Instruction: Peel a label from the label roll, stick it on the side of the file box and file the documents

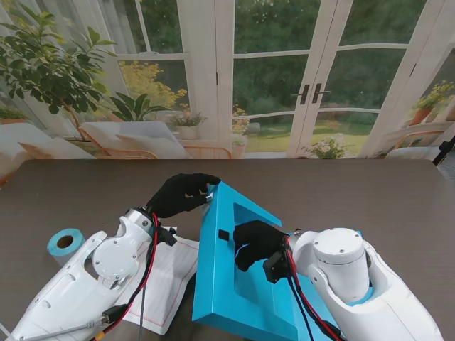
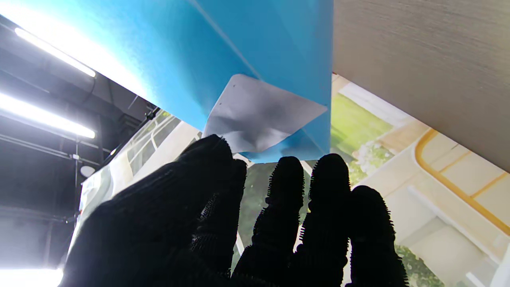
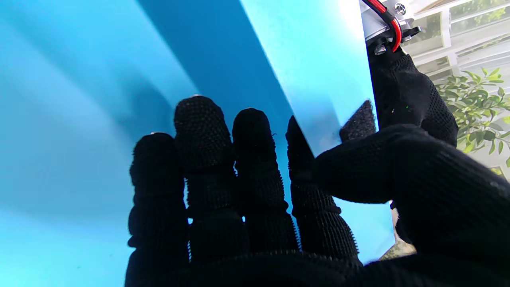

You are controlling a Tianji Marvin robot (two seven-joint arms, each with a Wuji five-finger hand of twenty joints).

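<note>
Dark counter [image 1: 398,206] carries the tilted file box [image 1: 234,284], its wall pinched by right hand [image 1: 257,243]. Left hand [image 1: 181,193] fingers [image 2: 289,187] press a creased label [image 2: 259,115] at its far corner; wrinkling or crooked sticking seems likely.

- The stand view is evenly lit and sharp; the table [image 1: 398,206] shows only soft shadows; the backdrop looks bright, daylight-like.
- The left wrist view has strong glare from ceiling strip lights [image 2: 48,119], which blow out to white; the file box [image 2: 239,48] washes pale near that glare; the left hand [image 2: 223,223] is a dark silhouette.
- The right wrist view is bright; the box face carries a broad darker shadow band; the right hand [image 3: 255,199] is close and slightly soft.
</note>
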